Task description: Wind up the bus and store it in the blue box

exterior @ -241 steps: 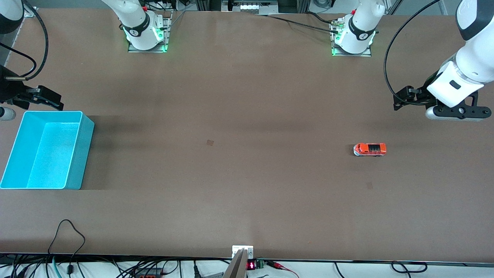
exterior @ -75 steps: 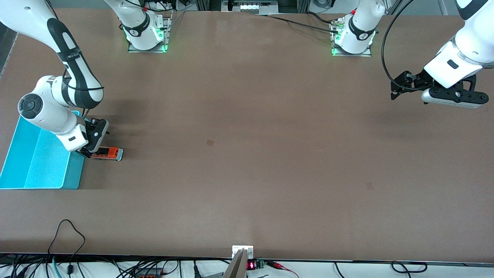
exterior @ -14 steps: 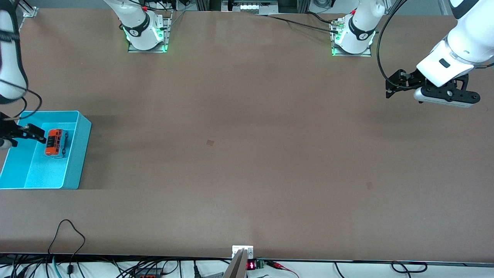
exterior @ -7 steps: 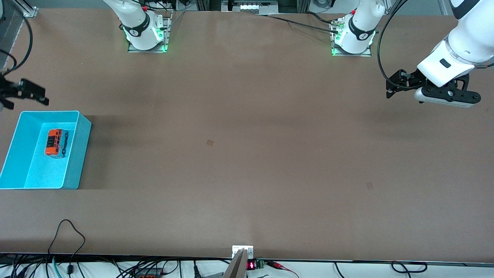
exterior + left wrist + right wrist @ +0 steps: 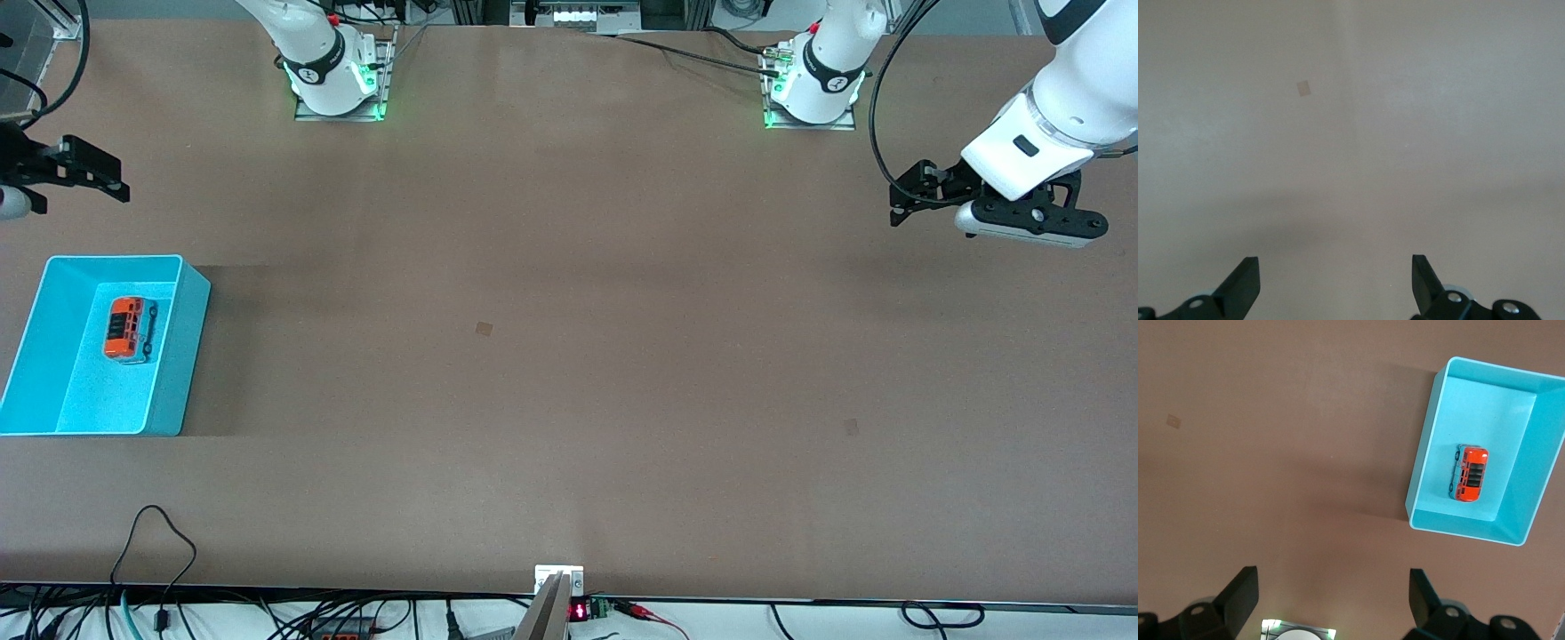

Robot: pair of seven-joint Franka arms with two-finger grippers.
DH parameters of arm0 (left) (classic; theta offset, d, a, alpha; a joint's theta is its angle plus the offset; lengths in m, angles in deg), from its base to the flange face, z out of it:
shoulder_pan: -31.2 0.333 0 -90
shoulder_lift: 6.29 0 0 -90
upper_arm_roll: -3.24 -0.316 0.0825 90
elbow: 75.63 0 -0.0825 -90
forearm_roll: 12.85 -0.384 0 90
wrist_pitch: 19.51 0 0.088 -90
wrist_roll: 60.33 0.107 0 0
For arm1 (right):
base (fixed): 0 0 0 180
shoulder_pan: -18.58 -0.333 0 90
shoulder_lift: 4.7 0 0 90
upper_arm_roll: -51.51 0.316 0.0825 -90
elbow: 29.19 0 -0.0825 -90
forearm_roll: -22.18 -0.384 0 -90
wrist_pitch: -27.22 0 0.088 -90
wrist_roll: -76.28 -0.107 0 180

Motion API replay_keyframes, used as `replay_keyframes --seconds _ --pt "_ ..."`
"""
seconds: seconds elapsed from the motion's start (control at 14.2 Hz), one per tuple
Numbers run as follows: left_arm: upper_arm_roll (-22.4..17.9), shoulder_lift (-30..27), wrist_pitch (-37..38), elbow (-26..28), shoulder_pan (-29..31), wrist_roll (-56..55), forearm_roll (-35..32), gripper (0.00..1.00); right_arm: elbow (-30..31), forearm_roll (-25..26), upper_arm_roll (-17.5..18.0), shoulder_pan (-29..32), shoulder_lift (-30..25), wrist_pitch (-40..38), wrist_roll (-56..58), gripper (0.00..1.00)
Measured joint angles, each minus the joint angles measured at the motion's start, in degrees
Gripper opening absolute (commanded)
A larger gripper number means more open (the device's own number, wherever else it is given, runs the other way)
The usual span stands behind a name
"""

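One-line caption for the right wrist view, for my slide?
Bus resting in the blue box, open right gripper raised above the table.

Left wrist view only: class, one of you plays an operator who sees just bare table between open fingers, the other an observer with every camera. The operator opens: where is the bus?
Observer: The bus lies inside the blue box, at the right arm's end of the table.
Operator: Is anything gripping it?
Observer: No. The right gripper is open, up over bare table beside the box.
Operator: And my arm?
Observer: The left gripper waits over the left arm's end of the table, away from the box.
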Motion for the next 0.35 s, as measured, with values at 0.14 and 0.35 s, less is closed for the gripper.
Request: replay_keyframes --seconds 0.14,0.35 --pt "0.0 0.0 0.0 0.0 0.1 0.0 0.0 1.0 0.0 0.0 0.0 0.0 0.9 0.0 0.0 1.0" --pt "0.0 0.0 0.0 0.0 0.2 0.0 0.0 1.0 -0.1 0.0 0.0 -0.1 0.9 0.0 0.0 1.0"
